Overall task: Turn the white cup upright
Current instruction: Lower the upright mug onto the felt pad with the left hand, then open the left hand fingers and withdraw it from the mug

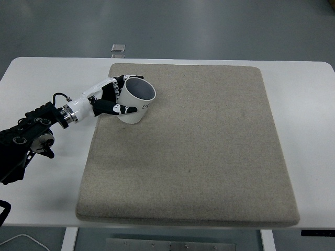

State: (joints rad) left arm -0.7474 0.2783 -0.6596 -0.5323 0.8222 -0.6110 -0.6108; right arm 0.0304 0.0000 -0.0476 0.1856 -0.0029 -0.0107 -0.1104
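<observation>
We see the left white-and-black fingered robot hand [114, 97] wrapped around the white cylindrical cup [136, 100], fingers and thumb clamped on its side wall. The cup sits near the far left corner of the beige felt square mat [209, 157], mouth up, tilted slightly. Mat lies on the white rectangular table [42, 188]. A small grey flat object [119, 48] lies on the floor beyond the table.
</observation>
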